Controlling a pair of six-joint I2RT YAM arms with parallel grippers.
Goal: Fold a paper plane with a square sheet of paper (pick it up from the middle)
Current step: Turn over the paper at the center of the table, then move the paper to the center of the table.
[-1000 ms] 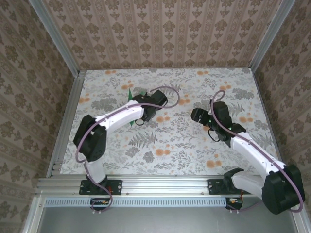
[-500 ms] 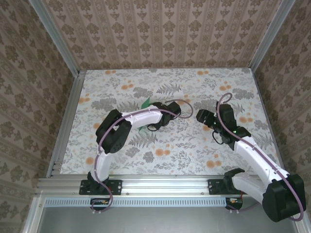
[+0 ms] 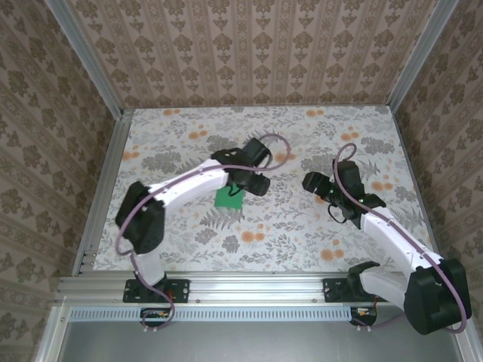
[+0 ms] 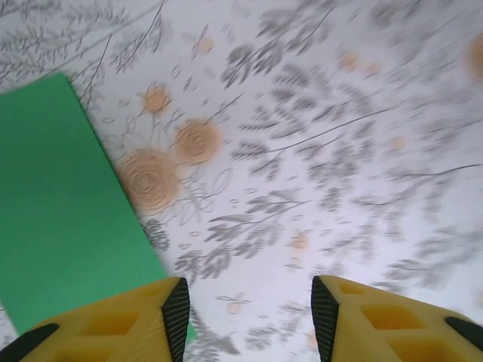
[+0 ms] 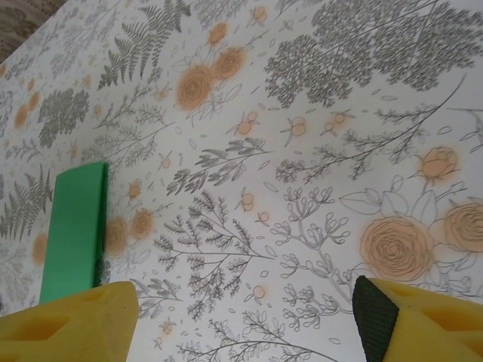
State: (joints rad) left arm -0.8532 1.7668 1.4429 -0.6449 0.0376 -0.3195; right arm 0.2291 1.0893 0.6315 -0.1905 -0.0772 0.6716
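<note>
Green paper [image 3: 228,198] now lies flat on the floral table [image 3: 181,128], left of centre and just beside the left gripper [image 3: 243,186]. A second ago only a sliver of it stuck out by that gripper, farther back and to the left. Half a second ago it still showed at the gripper's far side.

From the left wrist camera the green paper [image 4: 64,204] is a straight-edged folded piece at the left, its near corner hidden behind one yellow finger [image 4: 128,320]. The left gripper [image 4: 245,309] has let go: its jaws stand apart with bare table between them. Its arm has swung in toward the middle since the first frame.

To the right, the right gripper [image 3: 311,182] hangs well apart from the paper, almost where it was. Its jaws are spread wide and hold nothing. Its own camera sees the paper [image 5: 75,226] far left of the right gripper [image 5: 245,317].
</note>
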